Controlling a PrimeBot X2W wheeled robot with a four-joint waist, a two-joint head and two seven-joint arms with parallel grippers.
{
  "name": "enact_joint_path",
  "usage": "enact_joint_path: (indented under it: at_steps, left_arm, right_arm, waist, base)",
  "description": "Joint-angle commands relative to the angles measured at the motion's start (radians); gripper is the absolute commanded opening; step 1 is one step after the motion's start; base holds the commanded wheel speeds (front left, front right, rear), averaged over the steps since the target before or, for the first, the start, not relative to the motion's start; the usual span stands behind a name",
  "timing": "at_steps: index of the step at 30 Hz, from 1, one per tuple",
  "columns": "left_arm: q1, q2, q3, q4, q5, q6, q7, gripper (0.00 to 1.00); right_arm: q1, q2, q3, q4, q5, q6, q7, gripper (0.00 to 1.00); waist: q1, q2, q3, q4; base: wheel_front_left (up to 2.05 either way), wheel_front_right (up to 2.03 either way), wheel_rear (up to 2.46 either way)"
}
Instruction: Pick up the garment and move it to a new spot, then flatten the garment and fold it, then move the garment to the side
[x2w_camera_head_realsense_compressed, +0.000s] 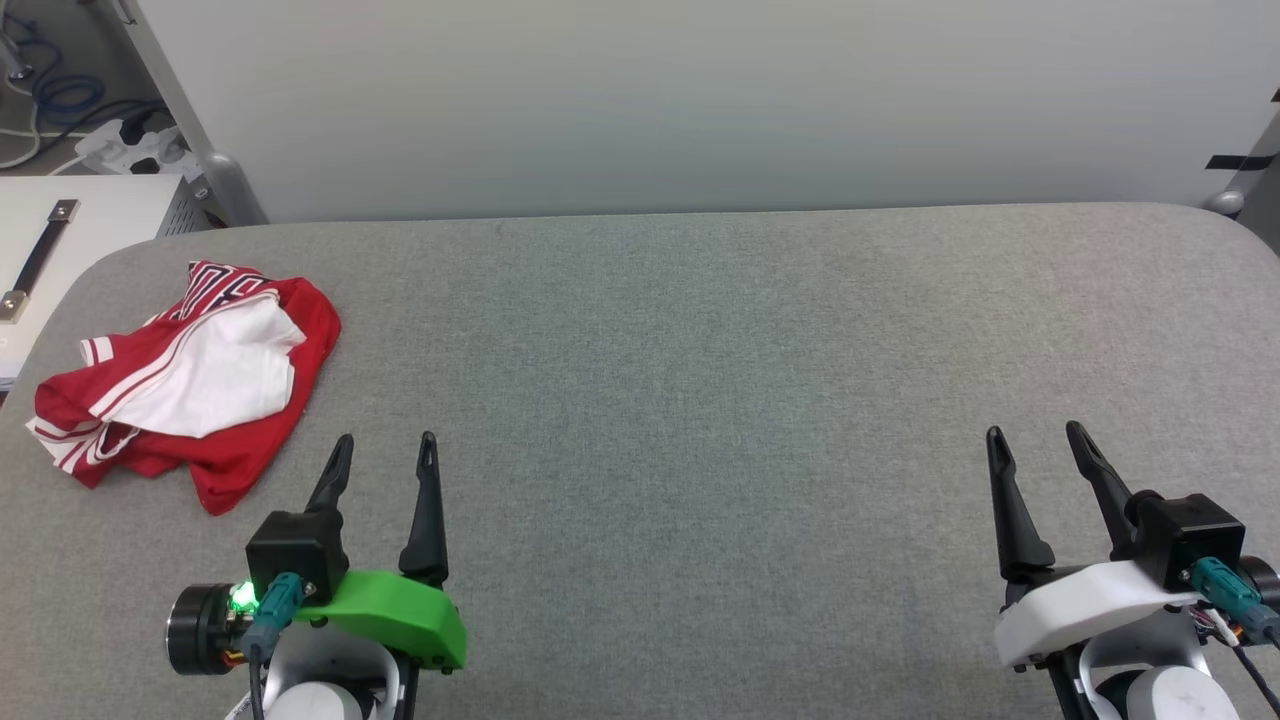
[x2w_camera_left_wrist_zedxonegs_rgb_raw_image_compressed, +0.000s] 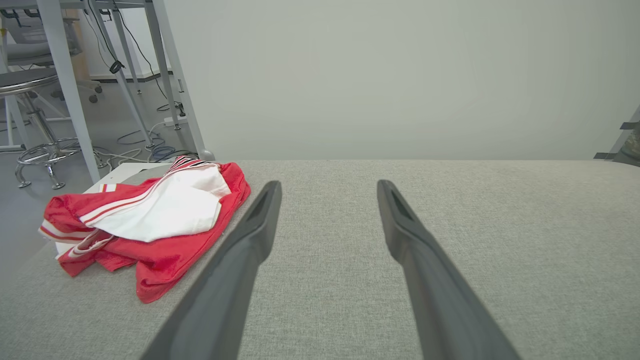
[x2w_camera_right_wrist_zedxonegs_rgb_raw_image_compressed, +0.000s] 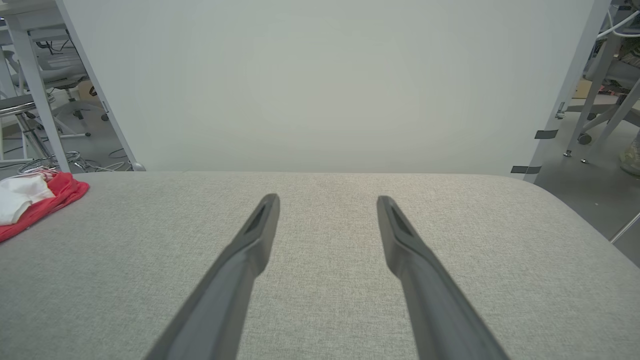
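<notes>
Head view: shirt (x2w_camera_head_realsense_compressed: 190, 385) crumpled at the table's (x2w_camera_head_realsense_compressed: 700, 350) left edge; left gripper (x2w_camera_head_realsense_compressed: 386, 440) and right gripper (x2w_camera_head_realsense_compressed: 1034, 430) gape wide, empty. Left wrist view: shirt apart, off left. Right wrist view: shirt cropped, perhaps overhanging; a shallow pinch could drag it off.

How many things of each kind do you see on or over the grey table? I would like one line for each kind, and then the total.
garment, red and white, crumpled: 1
grippers, both open: 2 (left gripper, right gripper)
Total: 3
</notes>
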Motion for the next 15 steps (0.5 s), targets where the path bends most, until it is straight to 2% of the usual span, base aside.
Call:
enact_joint_path:
  at_steps: [1, 15]
  left_arm:
    - [0.009, -0.003, 0.001, -0.005, -0.011, -0.005, -0.011, 1.00]
    - [0.013, -0.003, -0.018, 0.022, -0.034, -0.012, -0.040, 1.00]
  right_arm:
    - [0.001, 0.001, -0.002, -0.007, 0.009, 0.000, -0.011, 1.00]
    - [0.006, 0.001, -0.010, 0.009, 0.015, -0.001, -0.039, 1.00]
  waist:
    - [0.0000, 0.0000, 0.001, 0.001]
    - [0.0000, 0.0000, 0.007, 0.005]
  base:
    - [0.00, 0.00, 0.00]
    - [0.00, 0.00, 0.00]
